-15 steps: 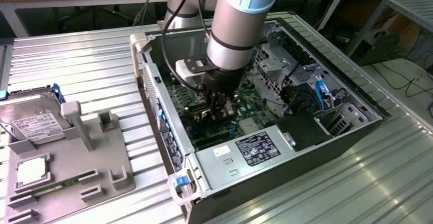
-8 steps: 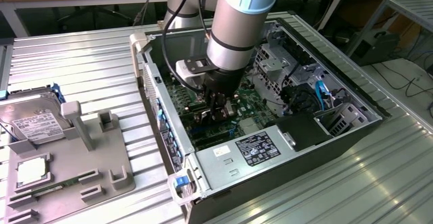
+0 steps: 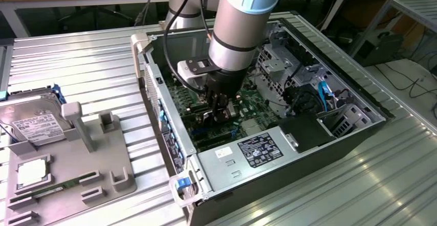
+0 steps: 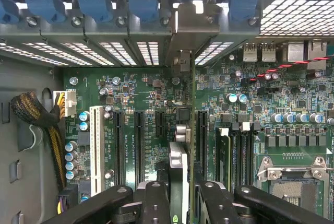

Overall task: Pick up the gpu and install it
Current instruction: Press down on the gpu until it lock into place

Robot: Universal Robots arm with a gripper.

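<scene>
Metal bench (image 3: pixel 82 62) | pincer (image 4: pixel 180 195) grasping gpu (image 4: pixel 183 130) edge-on over motherboard (image 4: pixel 141 93) | labels unreadable

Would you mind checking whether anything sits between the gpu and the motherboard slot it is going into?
Nothing visible does. The gripper holds the gpu edge-on directly over the motherboard, its bracket already up against the case's rear wall, and the neighbouring black slots stand bare.

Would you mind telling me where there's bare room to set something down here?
The ribbed metal table is bare between the open computer case and the grey fixture tray holding the hard drive. Inside the case is crowded: the gripper holds the gpu over the motherboard.
</scene>
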